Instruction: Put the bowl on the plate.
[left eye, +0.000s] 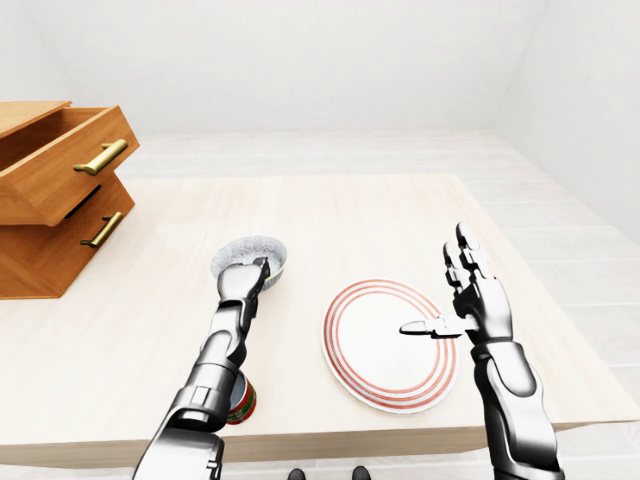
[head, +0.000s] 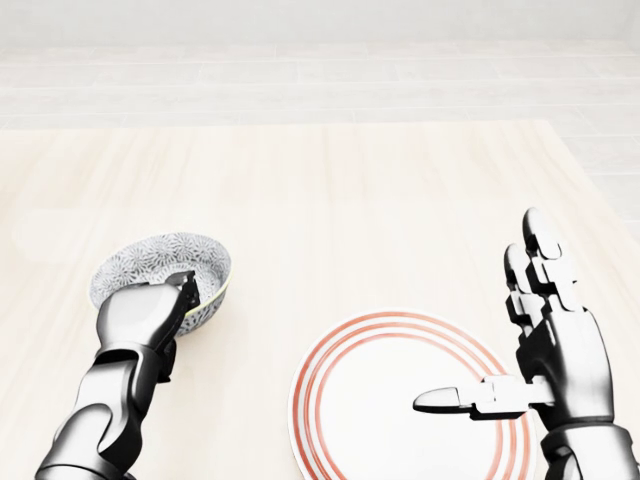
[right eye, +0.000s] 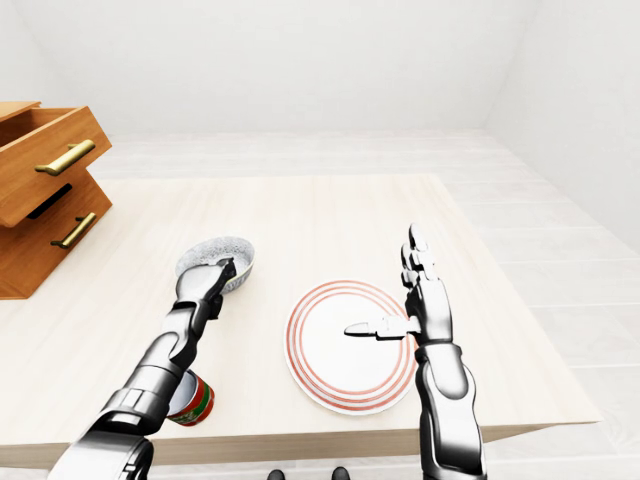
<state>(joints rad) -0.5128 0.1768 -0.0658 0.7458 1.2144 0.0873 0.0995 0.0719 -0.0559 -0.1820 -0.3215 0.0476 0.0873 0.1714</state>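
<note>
Robot body, glossy black throughout.
- Left arm, right arm: rounded, glossy shell segments with dark seams at the joints.
- Left hand, right hand: four segmented fingers and a thumb each, with black gaps between the links.
- Two black foot tips.
</note>
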